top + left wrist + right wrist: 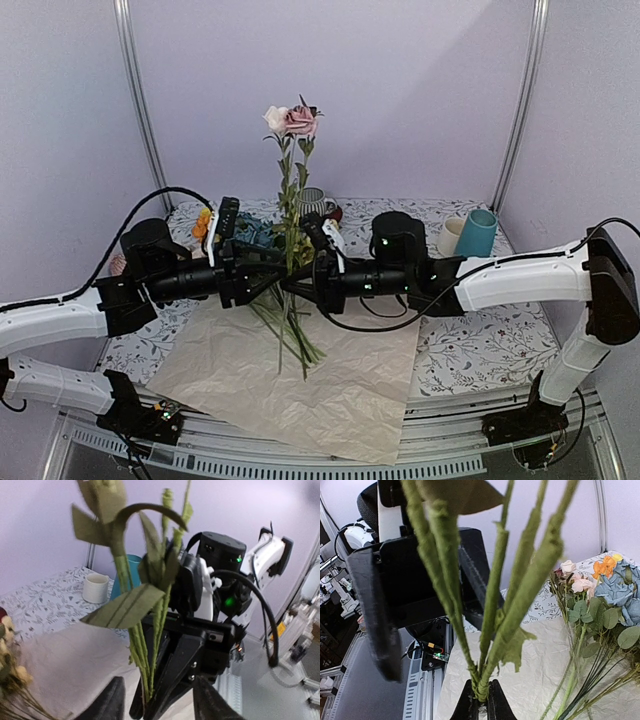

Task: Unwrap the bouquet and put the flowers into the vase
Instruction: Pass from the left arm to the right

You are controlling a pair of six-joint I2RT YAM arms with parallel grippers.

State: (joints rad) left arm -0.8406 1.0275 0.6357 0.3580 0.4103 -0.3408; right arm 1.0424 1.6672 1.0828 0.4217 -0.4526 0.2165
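Stems (494,595) pinched in right gripper (481,695); left gripper (159,702) part-open near them. Top-heavy, they may pivot in that pinch, missing vase (477,233) at two o'clock.

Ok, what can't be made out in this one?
Held flowers: blooms cut off by the top edge in both wrist views.
Vase: in the left wrist view, mostly behind leaves.
Striped cup: top view, partly behind the stems.
Left jaws: left wrist view, blurred, cut by the bottom edge.
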